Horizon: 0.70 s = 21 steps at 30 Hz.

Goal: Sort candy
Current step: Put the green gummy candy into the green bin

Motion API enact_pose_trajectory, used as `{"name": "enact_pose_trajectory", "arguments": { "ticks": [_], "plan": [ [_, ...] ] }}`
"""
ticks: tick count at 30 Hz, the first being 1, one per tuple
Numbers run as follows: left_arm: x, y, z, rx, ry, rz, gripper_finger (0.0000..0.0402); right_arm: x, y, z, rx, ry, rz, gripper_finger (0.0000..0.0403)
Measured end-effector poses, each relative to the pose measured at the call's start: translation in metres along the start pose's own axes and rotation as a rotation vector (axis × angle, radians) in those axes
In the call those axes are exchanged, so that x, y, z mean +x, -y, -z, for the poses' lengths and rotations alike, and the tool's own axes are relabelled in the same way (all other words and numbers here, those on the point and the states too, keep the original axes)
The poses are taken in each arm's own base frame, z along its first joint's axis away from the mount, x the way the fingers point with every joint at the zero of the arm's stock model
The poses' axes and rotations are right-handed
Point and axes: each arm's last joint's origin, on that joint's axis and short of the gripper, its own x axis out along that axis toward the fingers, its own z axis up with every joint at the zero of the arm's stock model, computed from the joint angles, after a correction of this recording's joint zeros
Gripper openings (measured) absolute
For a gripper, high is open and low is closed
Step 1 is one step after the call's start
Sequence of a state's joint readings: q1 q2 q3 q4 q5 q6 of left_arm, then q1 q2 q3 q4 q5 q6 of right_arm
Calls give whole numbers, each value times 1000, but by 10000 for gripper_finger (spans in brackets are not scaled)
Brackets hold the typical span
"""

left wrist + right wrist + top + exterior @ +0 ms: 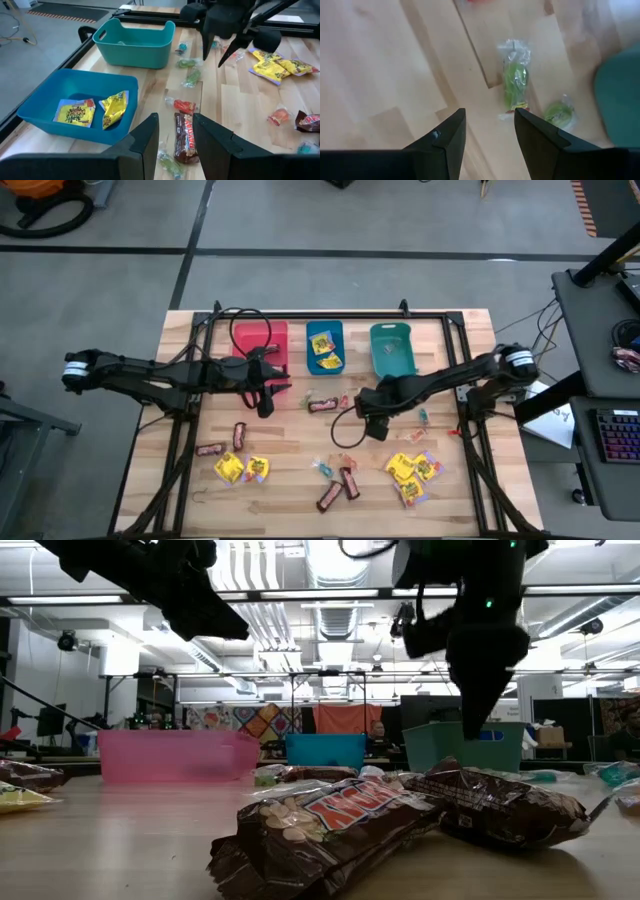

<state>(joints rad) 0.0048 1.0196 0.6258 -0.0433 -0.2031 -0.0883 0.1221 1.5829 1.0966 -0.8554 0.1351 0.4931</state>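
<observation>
Candy lies scattered on the wooden table: brown-red bars, yellow packets and small twist-wrapped pieces. My left gripper hovers open in front of the red bin. In the left wrist view a brown bar lies on the table just beyond its open fingers. My right gripper hangs open above the table's middle. In the right wrist view its fingers point down near a green twist-wrapped piece. A second green piece lies beside it. Neither gripper touches candy.
The blue bin holds two yellow packets. The teal bin stands at the far right of the row. A black frame rail runs round the table. Bare wood shows between the two grippers and along the near left.
</observation>
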Motion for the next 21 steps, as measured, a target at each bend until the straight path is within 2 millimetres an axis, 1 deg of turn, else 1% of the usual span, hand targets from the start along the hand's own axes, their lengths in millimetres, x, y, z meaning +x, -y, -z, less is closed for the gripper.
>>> {"name": "enact_pose_trajectory", "arguments": {
  "ticks": [6, 14, 18, 21],
  "plan": [
    [0, 0, 0, 0, 0, 0, 104, 22, -3, -1, 20, -54, 65, 161],
    [2, 0, 1, 1, -7, -1, 104, 38, -4, -2, 36, -76, 131, 159],
    [3, 0, 2, 3, -15, -2, 104, 43, -5, -3, 38, -76, 133, 145],
    [5, 1, 2, 4, -19, -2, 104, 46, -6, -4, 38, -74, 133, 126]
  ]
}}
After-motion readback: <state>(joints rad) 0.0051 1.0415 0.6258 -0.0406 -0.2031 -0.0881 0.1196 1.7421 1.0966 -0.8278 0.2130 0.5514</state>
